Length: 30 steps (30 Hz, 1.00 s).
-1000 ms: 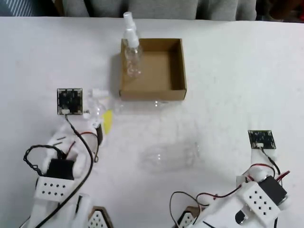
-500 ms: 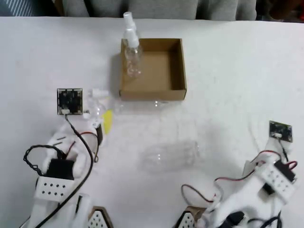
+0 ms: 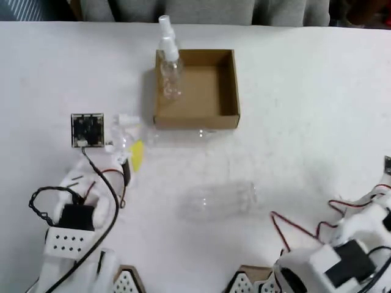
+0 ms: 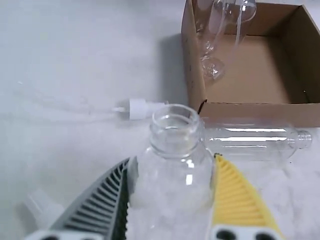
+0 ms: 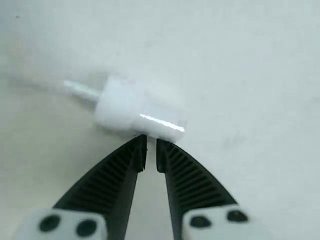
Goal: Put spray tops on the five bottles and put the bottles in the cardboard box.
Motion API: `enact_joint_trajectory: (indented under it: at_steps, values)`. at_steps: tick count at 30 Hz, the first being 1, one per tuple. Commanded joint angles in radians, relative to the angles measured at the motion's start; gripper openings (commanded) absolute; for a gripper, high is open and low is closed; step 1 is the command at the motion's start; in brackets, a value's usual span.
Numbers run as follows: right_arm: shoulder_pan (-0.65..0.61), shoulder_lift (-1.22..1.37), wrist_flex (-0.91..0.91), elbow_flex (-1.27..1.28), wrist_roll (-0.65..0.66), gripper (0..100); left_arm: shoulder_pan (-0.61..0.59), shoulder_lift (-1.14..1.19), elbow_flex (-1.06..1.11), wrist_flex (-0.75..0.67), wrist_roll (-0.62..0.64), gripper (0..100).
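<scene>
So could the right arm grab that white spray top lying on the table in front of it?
Probably yes. The spray top lies on the bare table, just past the tips of the right gripper, with nothing between them. The jaws are nearly closed, though, so they would likely need to open first.

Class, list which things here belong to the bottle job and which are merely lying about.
Job: cardboard box; capped bottle inside; open bottle in left gripper; bottle by box; mid-table bottle; spray top beside box; spray top at right gripper.
Lying about: white table.
</scene>
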Motion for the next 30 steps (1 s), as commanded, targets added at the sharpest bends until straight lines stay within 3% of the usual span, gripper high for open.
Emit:
enact_joint_trajectory:
  at_steps: [1, 7, 15, 21, 30]
  values:
    - [0.021, 0.05, -0.01, -0.135, 0.005, 1.6, -0.005, -0.022, 0.006, -0.038, -0.012, 2]
    - [0.004, 0.159, -0.008, -0.307, -0.068, 1.6, -0.005, -0.022, 0.015, -0.063, -0.012, 2]
    - [-0.12, 0.321, 0.018, -0.552, -0.206, 1.6, -0.007, -0.022, 0.015, -0.061, -0.012, 2]
    - [-0.197, 0.43, 0.183, -0.79, -0.284, 1.6, -0.01, -0.022, 0.015, -0.061, -0.012, 2]
    - [-0.166, 0.374, 0.561, -0.921, -0.327, 1.9, -0.007, -0.021, 0.015, -0.064, -0.012, 2]
